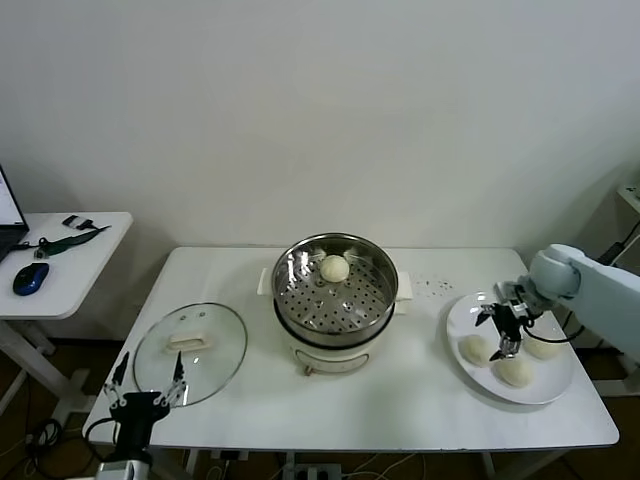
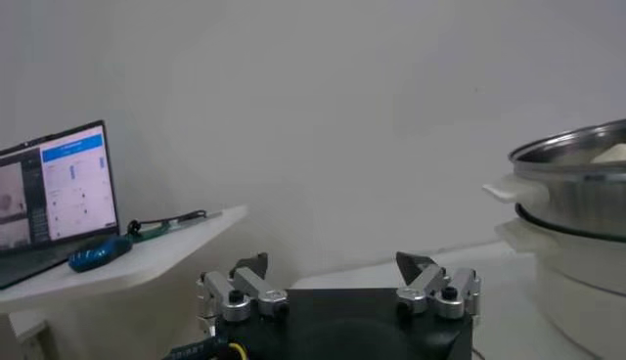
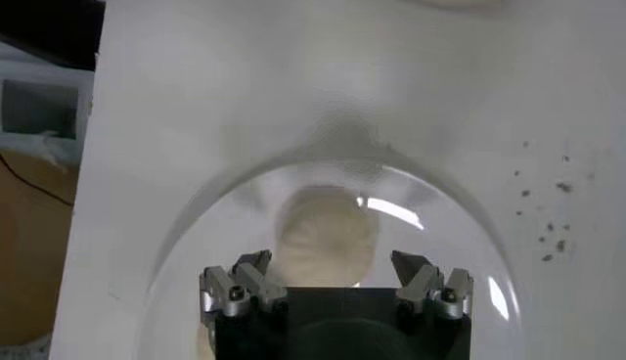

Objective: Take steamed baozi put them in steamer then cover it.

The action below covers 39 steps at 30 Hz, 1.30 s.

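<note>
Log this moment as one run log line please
steamer: one baozi inside | plate: three baozi | right gripper: open above plate | left gripper: open, parked | cover: on table

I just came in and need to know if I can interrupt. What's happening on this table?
The robot is moving steamed baozi from a white plate into the steamer. One bun already sits on the perforated tray; three more wait on the plate. The right pincer hangs open over the plate, lined up above a bun, with nothing grasped yet. The left pincer sits open at the table's front edge, near the glass cover, which lies flat on the table, not yet on the steamer.
</note>
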Motion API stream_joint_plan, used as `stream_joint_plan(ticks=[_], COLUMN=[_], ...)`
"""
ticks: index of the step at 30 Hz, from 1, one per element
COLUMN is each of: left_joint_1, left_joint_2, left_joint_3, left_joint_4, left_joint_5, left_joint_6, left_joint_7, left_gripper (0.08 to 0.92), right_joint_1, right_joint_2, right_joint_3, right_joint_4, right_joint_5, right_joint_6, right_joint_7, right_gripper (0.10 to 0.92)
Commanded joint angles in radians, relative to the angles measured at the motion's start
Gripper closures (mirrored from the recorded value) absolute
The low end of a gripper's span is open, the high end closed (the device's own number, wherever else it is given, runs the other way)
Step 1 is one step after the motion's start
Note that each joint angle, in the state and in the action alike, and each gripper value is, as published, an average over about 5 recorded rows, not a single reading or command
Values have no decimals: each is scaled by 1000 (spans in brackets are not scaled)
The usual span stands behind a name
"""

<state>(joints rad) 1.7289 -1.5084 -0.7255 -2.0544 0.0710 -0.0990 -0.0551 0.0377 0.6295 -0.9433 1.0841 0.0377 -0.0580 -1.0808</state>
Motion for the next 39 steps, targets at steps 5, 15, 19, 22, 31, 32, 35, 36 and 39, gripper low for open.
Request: stream_joint_plan(ticks=[5, 15, 19, 22, 31, 32, 35, 36, 39], left_joint_1=[4, -2, -2, 1, 6, 6, 8, 9, 12], left_joint_2=[-4, -2, -3, -4, -4, -4, -4, -3, -2], left_joint_3=[-2, -1, 1, 2, -1, 0, 1, 1, 4], left_joint_4=[9, 8, 9, 8, 9, 9, 7, 5, -1], left_joint_5=[6, 8, 12, 14, 12, 12, 10, 10, 10], left_joint_6=[-4, -2, -3, -4, -8, -8, -9, -9, -8], left_joint_7=[0, 1, 1, 1, 0, 0, 1, 1, 1], left_gripper=[177, 177, 177, 177, 177, 177, 177, 177, 177], right_joint_1=[-92, -89, -84, -76, -32, -16, 69, 110, 282], right_joint_2=[49, 38, 43, 43, 22, 18, 4, 2, 9], right_joint_3=[92, 80, 80, 74, 41, 30, -16, -36, -144], right_joint_4=[-83, -46, -45, -45, -30, -26, -14, -12, -15], right_joint_5=[-54, -23, -14, -7, 19, 32, 80, 100, 179], right_joint_6=[2, 0, 0, 1, 9, 9, 11, 10, 10], right_joint_7=[4, -3, -2, -3, -4, -1, 4, 3, -4], right_gripper=[203, 209, 235, 257, 308, 310, 312, 313, 315])
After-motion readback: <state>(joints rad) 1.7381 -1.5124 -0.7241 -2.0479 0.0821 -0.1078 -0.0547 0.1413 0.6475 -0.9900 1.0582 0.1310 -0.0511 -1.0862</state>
